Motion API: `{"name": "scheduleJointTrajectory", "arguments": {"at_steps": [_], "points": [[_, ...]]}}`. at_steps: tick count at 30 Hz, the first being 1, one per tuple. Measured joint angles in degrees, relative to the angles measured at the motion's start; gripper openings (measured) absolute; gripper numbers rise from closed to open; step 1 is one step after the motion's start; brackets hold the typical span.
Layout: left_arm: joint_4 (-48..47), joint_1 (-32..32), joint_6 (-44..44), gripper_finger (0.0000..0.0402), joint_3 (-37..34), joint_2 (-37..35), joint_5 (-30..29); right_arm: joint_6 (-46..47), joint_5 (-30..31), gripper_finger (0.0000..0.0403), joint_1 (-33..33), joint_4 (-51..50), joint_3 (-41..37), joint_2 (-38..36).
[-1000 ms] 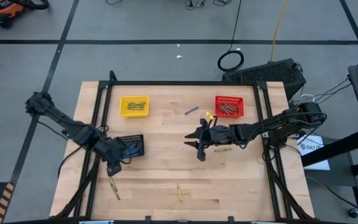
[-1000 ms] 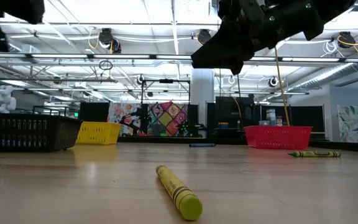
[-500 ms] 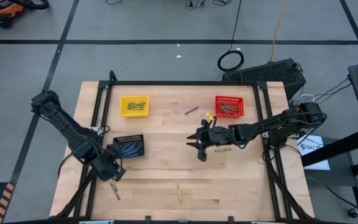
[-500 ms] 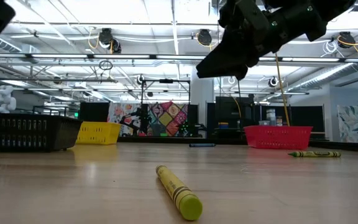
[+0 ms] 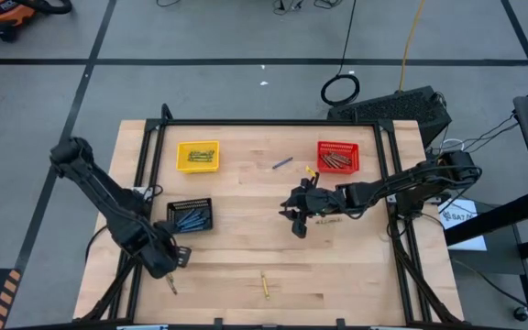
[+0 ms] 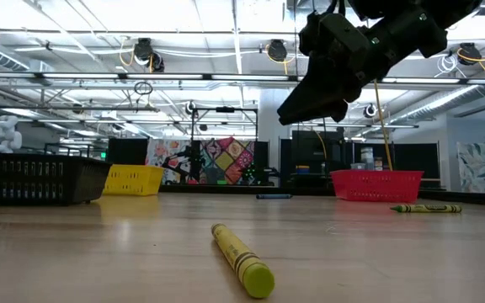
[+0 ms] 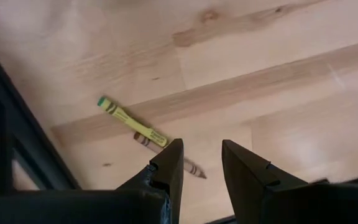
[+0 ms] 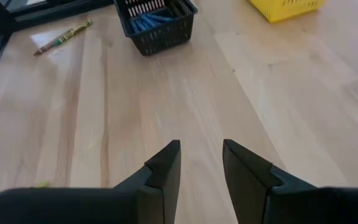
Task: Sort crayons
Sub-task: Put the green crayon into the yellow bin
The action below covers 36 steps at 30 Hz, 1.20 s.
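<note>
Left hand (image 7: 197, 163) open above 2 edge crayons (image 7: 131, 122).

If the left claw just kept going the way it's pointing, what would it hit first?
Most likely the brown crayon lying on the wooden table, just ahead of the open left claw. A yellow crayon lies right beside it; depth is hard to judge.

- On the worktop (image 5: 246, 257), three baskets: one (image 5: 197, 156) at the far left, one (image 5: 338, 156) at the far right, one (image 5: 190, 216) nearer, on the left; each holds crayons.
- A loose crayon (image 5: 282, 164) lies between the two far baskets.
- Another crayon (image 5: 265, 284) lies near the front edge, centre.
- Two crayons (image 7: 151, 146) lie crossed at the front left, below the left claw (image 5: 174, 262).
- The right claw (image 5: 296, 213) hangs above mid-worktop.
</note>
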Motion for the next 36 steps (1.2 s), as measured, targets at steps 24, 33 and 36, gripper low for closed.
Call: {"name": "scheduleJointTrajectory", "arguments": {"at_steps": [24, 33, 36], "points": [[-4.7, -2.2, -6.9, 0.0105, 0.0, 11.0, 9.8, -3.0, -0.2, 0.0107, 0.0, -6.9, 0.0, 0.0], [-4.5, -2.1, -7.4, 0.0105, 0.0, 11.0, 9.0, -3.0, -0.2, 0.0107, 0.0, -7.3, 0.0, 0.0], [-4.5, -2.3, -8.0, 0.0105, 0.0, 11.0, 8.7, -2.9, -0.2, 0.0107, 0.0, -7.3, 0.0, 0.0]]}}
